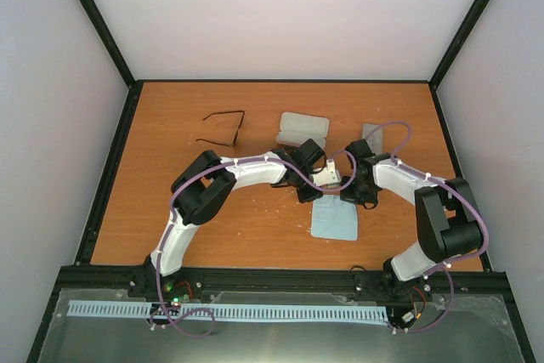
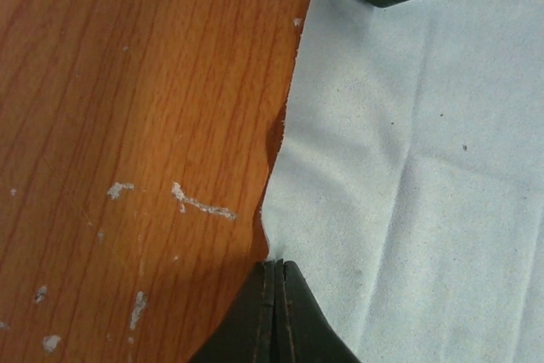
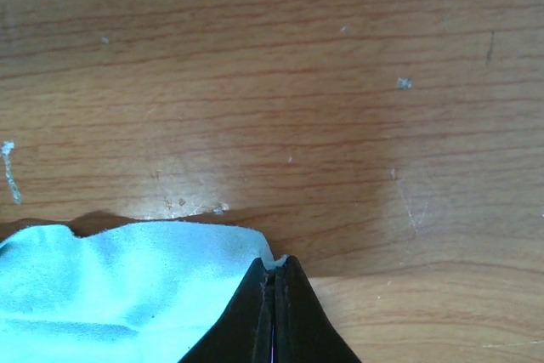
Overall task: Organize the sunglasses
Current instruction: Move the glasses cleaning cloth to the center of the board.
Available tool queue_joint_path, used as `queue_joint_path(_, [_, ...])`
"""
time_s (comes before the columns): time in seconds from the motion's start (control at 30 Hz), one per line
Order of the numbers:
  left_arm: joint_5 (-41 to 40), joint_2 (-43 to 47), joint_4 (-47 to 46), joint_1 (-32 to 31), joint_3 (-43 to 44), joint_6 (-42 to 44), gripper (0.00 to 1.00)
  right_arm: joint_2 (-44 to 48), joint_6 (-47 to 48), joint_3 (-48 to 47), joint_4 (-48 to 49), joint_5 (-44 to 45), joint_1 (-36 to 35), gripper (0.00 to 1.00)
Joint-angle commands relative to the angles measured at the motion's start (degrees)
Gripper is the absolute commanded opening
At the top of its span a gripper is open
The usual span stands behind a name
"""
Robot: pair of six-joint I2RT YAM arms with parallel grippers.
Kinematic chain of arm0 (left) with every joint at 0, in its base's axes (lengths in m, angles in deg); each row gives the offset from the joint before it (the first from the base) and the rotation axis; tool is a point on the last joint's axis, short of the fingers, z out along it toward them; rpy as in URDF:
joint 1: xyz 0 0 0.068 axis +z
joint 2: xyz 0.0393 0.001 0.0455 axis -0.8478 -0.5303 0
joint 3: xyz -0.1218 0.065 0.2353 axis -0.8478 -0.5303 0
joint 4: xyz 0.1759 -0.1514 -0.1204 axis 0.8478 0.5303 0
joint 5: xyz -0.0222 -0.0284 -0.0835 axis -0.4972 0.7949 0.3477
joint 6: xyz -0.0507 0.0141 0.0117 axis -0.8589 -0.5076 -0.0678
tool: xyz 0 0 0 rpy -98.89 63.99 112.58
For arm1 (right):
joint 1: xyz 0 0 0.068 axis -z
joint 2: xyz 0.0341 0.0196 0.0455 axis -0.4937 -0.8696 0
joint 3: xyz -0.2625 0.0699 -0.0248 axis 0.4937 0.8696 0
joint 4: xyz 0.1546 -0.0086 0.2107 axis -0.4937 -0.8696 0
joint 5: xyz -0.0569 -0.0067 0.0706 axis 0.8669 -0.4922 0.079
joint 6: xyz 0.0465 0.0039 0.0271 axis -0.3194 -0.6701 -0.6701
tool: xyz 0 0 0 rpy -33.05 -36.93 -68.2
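Observation:
The dark black sunglasses lie folded open on the table at the back left, away from both arms. The reddish-brown pair is out of view. A pale blue cloth lies at the table's middle. My left gripper is shut on the cloth's far left corner; the left wrist view shows its tips pinching the cloth. My right gripper is shut on the far right corner; the right wrist view shows its tips pinching the cloth, whose edge is lifted and rumpled.
An open pale grey case lies behind the grippers. Another grey object lies behind the right wrist, partly hidden. The wooden table has white scuff marks. Black frame posts stand at the table's corners.

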Motion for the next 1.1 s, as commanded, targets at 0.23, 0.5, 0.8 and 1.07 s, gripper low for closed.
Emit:
queue_joint_path(0.23, [-5.9, 0.93, 0.24, -1.71, -0.28, 1.89, 0.01, -1.64, 0.7, -1.76, 2.86, -0.75, 0.05, 0.03])
queue_joint_path(0.5, [-7.42, 1.05, 0.63, 1.34, 2.33, 2.74, 0.01, -6.76, 3.34, -6.6, 4.12, -3.28, 1.06, 0.03])
queue_joint_path(0.8, [-9.45, 1.0, -0.33, 4.41, 4.15, 1.95, 0.01, -12.47, 6.32, -12.8, 4.88, -6.22, 3.29, 0.03])
queue_joint_path(1.07, [-10.48, -0.68, 0.18, 8.01, 10.07, 2.7, 0.0, -15.87, 8.09, -17.31, 4.97, -9.54, 6.07, 0.03])
